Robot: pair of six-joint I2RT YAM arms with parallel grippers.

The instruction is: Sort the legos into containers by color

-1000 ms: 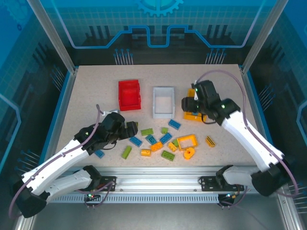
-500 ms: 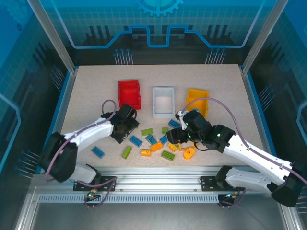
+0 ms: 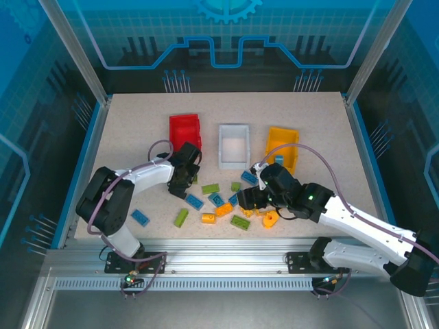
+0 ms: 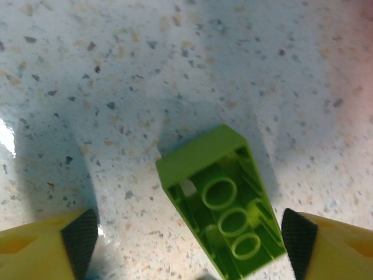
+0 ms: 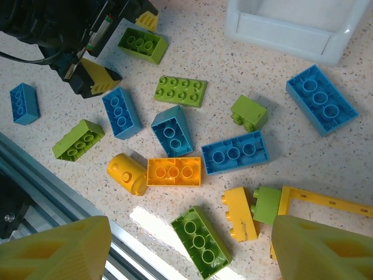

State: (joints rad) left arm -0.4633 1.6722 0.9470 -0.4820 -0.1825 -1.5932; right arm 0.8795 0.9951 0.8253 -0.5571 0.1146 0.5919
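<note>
Moved: left gripper now just before red bin; right gripper now over legos.
Left jaws: spread, flanking lime brick.
Right jaws: spread, empty.
Legos: loose on table, before white bin and yellow bin.

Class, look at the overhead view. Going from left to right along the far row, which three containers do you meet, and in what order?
red bin → white bin → yellow-orange bin
</note>
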